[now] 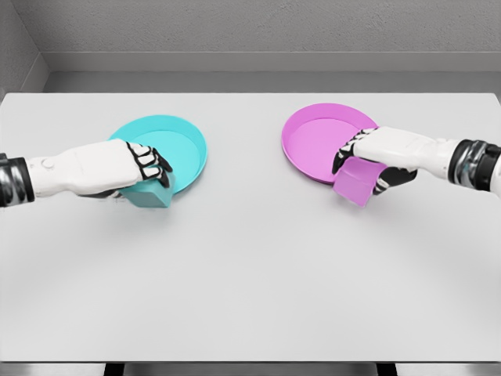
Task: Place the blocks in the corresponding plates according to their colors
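Left hand (129,166) clamps the teal block (149,193), right hand (374,157) the pink block (356,180), above a white table (250,274) by grey walls (258,27).

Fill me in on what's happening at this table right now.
A two-armed robot is sorting blocks by color. Its left hand grips a teal block at the near rim of the teal plate. Its right hand holds a pink block, tilted, at the near edge of the pink plate. Neither block lies inside its plate yet.

White table (250,282), grey wall (258,27) behind, dark legs below edge.
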### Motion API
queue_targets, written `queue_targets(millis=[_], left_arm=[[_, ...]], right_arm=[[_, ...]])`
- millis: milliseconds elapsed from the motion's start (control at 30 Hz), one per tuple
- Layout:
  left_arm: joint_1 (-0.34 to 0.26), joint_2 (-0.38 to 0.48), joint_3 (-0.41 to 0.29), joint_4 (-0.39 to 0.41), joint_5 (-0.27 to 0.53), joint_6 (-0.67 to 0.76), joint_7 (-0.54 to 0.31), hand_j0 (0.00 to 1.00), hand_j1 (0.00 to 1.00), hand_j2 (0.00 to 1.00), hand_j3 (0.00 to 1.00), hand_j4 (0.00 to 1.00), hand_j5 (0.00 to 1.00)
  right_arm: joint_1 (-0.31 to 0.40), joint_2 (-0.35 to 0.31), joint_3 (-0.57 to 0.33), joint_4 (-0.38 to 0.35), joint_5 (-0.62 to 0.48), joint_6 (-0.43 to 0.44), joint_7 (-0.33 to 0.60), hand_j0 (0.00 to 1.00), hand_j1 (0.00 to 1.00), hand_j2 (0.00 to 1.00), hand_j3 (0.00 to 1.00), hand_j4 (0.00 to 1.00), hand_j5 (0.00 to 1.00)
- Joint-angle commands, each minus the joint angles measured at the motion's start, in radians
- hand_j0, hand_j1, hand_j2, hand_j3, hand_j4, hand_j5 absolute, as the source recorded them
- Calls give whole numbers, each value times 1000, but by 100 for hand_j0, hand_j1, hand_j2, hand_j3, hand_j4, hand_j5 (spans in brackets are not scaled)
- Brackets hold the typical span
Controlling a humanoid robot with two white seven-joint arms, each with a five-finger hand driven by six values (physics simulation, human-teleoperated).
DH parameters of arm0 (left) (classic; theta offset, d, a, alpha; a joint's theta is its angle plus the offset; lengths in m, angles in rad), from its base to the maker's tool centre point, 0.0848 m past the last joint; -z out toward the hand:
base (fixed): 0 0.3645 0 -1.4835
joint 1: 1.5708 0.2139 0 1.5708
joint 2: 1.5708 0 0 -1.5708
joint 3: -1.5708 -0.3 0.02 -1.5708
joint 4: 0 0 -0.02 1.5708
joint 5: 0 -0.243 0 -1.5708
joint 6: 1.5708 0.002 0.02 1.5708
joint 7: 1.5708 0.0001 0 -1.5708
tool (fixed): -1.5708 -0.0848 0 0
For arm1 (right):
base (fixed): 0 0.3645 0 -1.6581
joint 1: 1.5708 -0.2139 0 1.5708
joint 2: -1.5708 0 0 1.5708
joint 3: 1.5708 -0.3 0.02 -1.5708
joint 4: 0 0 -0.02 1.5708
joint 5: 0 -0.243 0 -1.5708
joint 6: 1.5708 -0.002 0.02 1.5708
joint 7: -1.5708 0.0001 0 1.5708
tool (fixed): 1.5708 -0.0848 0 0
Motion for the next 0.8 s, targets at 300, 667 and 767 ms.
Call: queue_targets(millis=[300,667,767], left_arm=[[-91,-174,-3,293,-49,2,-25,39,39,39,39,39,39],[-167,-285,-46,447,-184,2,-25,41,41,41,41,41,41],[-172,-293,-54,462,-184,2,-26,45,45,45,45,45,45]], right_arm=[[-14,-1,-17,31,2,75,-4,58,58,58,58,58,58],[-34,34,-20,47,9,152,-7,57,57,57,57,57,57],[-37,38,-20,48,9,156,-7,57,57,57,57,57,57]])
